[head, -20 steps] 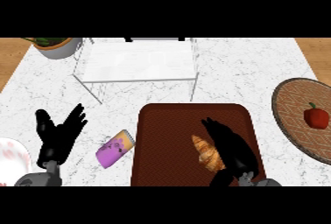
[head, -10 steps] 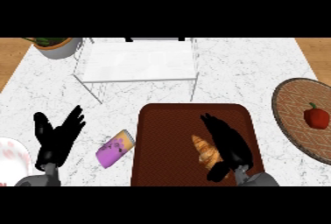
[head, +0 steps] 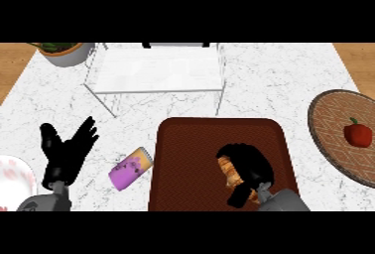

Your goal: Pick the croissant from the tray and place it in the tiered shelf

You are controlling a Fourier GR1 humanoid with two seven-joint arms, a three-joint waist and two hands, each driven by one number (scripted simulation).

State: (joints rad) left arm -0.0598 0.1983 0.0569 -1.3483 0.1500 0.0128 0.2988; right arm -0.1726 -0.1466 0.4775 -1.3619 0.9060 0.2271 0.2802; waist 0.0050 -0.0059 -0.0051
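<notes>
The white marble counter (head: 278, 89) carries a white wire tiered shelf (head: 157, 74) at its far side. Nearer lies a dark brown rectangular tray (head: 190, 149). On it the black right hand (head: 253, 163) is curled round the golden croissant (head: 230, 173). The black left hand (head: 64, 158) rests open, fingers spread, at the left.

You see a purple rectangular packet (head: 130, 168) lying on the white marble tabletop (head: 278, 84), a small red fruit (head: 358, 134) on a round brown woven mat (head: 333, 124) at right, and a grey plant pot (head: 67, 52) far left.
</notes>
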